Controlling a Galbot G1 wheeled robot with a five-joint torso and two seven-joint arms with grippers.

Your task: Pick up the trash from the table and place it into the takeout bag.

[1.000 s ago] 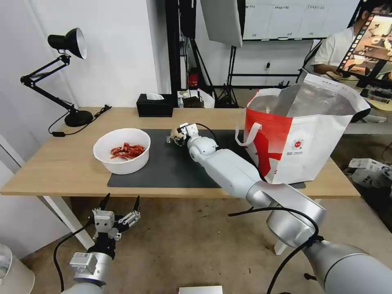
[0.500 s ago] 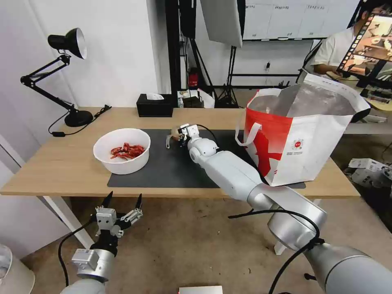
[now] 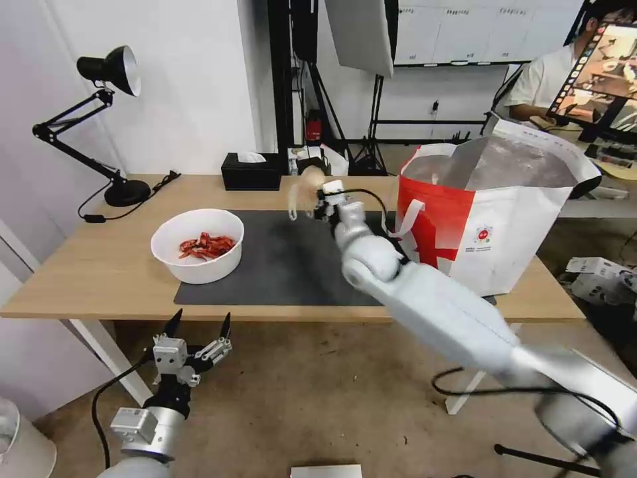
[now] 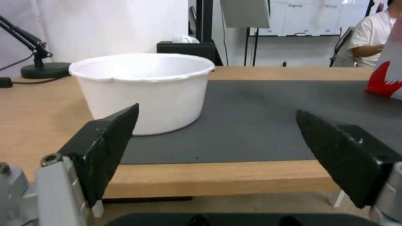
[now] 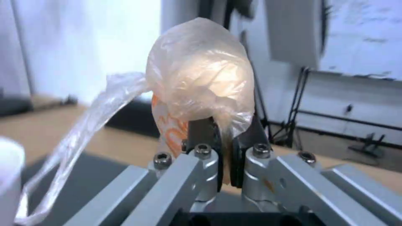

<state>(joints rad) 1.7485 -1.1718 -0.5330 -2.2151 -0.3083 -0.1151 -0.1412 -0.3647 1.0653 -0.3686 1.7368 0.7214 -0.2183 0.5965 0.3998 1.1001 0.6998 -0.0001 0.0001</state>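
Note:
My right gripper is shut on a beige wrapped lump of trash in clear plastic film, held up above the dark mat, left of the takeout bag. The red-and-white bag stands open on the table's right end, foil lining showing. A white bowl of red shell scraps rests on the mat's left edge. My left gripper is held open in front of the table's front edge, facing the bowl.
A black tissue box sits at the table's back edge. A black desk lamp stands at the back left corner. A light stand and tripods rise behind the table. A person sits at a screen behind the bag.
My right gripper has lifted the wrapped lump off the mat and carried it up and to the right, toward the bag. The left arm has stayed put.

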